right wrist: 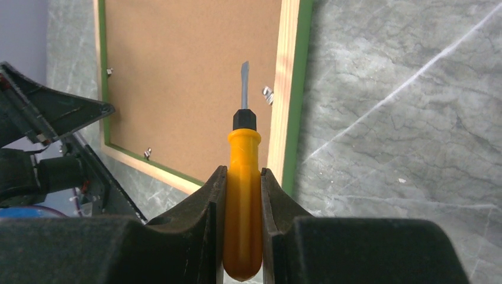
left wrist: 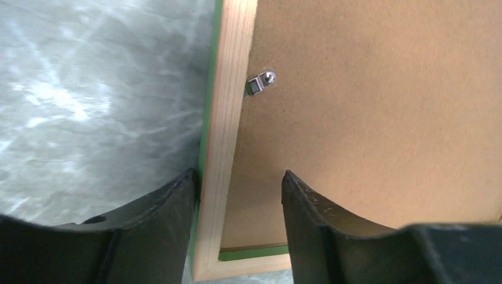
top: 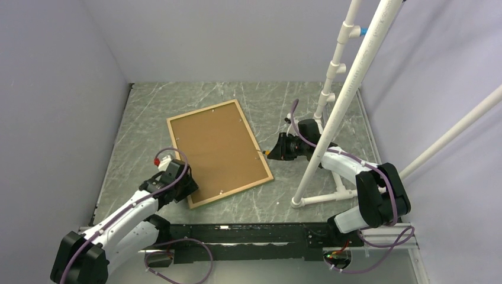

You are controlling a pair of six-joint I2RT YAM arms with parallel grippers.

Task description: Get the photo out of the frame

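The right pincer (right wrist: 243, 174) is clenching a screwdriver (right wrist: 243, 148), aiming at a clip (right wrist: 268, 94) on the face-down frame (left wrist: 222, 148); the released left pincer (left wrist: 240, 177) is straddling its edge. Next, probably levering that clip aside.

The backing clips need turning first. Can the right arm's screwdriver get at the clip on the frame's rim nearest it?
Probably yes: the screwdriver, clamped in the right gripper, has its tip right beside that clip on the frame, over bare backing board, with nothing between them.
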